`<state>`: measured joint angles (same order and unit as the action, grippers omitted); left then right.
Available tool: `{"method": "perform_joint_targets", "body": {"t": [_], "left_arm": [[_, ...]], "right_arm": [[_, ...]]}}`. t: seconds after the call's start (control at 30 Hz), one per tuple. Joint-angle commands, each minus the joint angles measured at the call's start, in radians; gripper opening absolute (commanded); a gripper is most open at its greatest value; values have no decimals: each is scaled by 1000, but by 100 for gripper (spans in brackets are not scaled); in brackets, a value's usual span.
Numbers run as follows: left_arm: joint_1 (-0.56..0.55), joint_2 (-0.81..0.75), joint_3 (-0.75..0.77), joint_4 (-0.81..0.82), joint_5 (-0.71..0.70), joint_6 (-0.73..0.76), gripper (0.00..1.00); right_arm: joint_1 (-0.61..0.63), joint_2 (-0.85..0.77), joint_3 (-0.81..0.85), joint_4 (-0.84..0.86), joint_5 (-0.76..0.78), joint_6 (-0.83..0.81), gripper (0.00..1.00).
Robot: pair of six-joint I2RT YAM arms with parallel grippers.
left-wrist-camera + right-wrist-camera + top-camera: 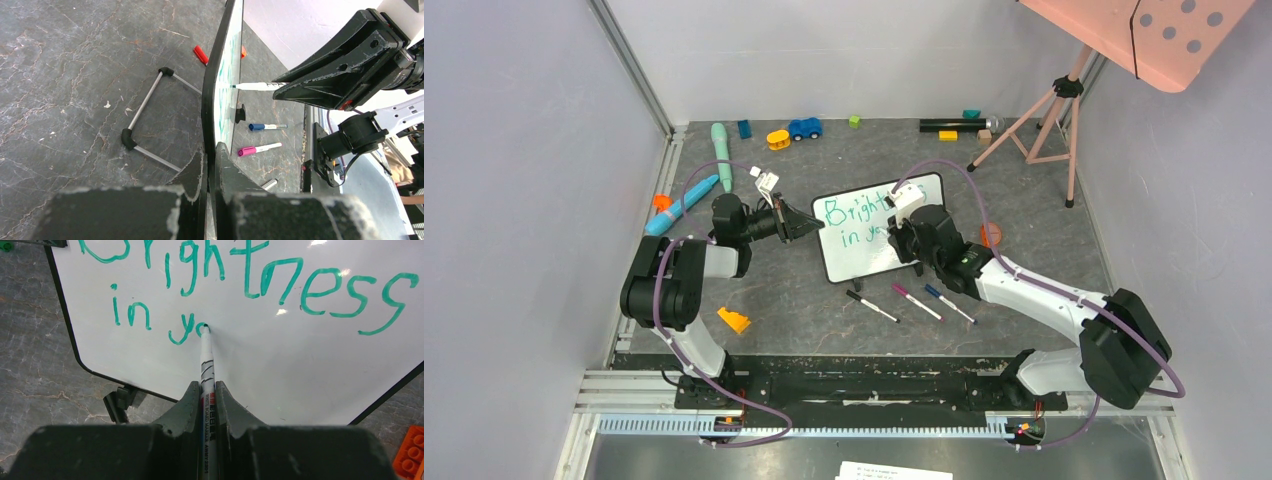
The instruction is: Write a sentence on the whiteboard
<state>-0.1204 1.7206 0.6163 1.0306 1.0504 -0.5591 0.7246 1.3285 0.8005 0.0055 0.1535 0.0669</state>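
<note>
The whiteboard (874, 262) stands tilted on its wire stand in the middle of the table. My left gripper (816, 228) is shut on its left edge; in the left wrist view the board (222, 75) runs edge-on between the closed fingers of the left gripper (211, 152). My right gripper (205, 387) is shut on a white marker (206, 365), whose green tip touches the board (300, 365). The sentence (260, 275) in teal-green reads "Brightness" on one line and "in yo" below it, with the tip at the "o". The right arm hides part of the writing in the top view.
Three capped markers (917, 301) lie on the table just in front of the board. A tripod (1044, 120) with a pink dotted panel stands at the back right. Toys, among them a blue car (804, 128), lie along the back and left. An orange wedge (733, 320) lies near left.
</note>
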Motion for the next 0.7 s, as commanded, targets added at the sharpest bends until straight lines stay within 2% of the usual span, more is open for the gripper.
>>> {"method": "perform_joint_targets", "body": {"t": [0.0,0.27,0.67], "left_arm": [[-15,-15,8,-9,3,121,2],[-15,-14,7,-9,3,120,2],[-15,-16,8,-10,3,121,2]], "right_arm": [[-8,-2,27,33,-4,-6,0],[-27,-59,7,19,-8,-2,0],[-35,-52,2,17,-27,-1,0]]}}
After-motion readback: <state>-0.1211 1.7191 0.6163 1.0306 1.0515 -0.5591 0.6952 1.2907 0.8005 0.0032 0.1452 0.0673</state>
